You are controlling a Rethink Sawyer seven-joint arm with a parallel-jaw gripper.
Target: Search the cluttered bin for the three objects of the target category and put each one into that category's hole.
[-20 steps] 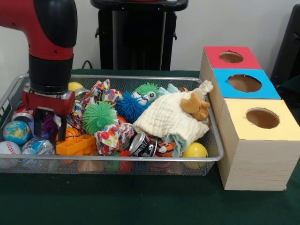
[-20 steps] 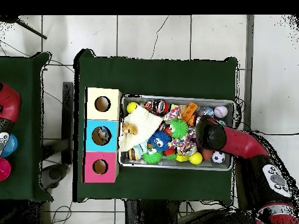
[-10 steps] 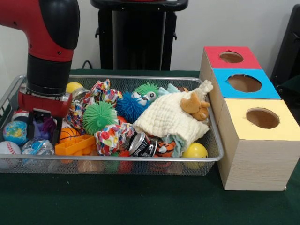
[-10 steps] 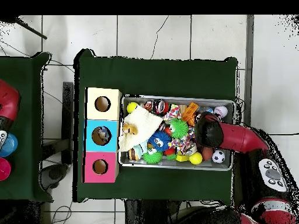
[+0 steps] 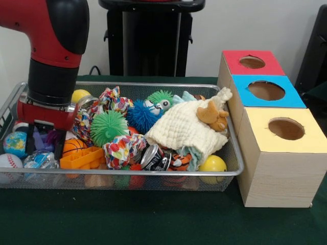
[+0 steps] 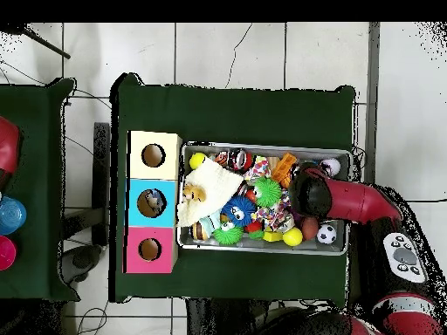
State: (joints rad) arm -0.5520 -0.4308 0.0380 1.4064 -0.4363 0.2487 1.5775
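Observation:
The wire mesh bin [image 5: 127, 173] is full of toys; it also shows in the overhead view [image 6: 262, 146]. My gripper [image 5: 44, 145] is open and hangs low over the bin's left end, its fingers [image 5: 59, 146] either side of a purple toy. Just below it, at the front left, lies a crinkly clear bottle [image 5: 40, 160]. Another clear, shiny object [image 5: 88, 101] lies by a yellow ball at the back; I cannot tell if it is a bottle. The blue-topped hole [image 5: 266, 90] is in the middle box on the right. In the overhead view the arm's wrist [image 6: 312, 193] hides the gripper.
Around the gripper lie a globe ball [image 5: 15, 143], a baseball [image 5: 8, 163], an orange block [image 5: 82, 157] and a green spiky ball [image 5: 107, 127]. A cream cloth [image 5: 184, 130] with a brown plush covers the bin's right part. The red hole [image 5: 252, 62] and yellow hole [image 5: 286, 128] flank the blue one.
My gripper has moved a little to the left in the front view, towards the bin's left end and the clear bottle. It stays open. Nothing in the bin has moved.

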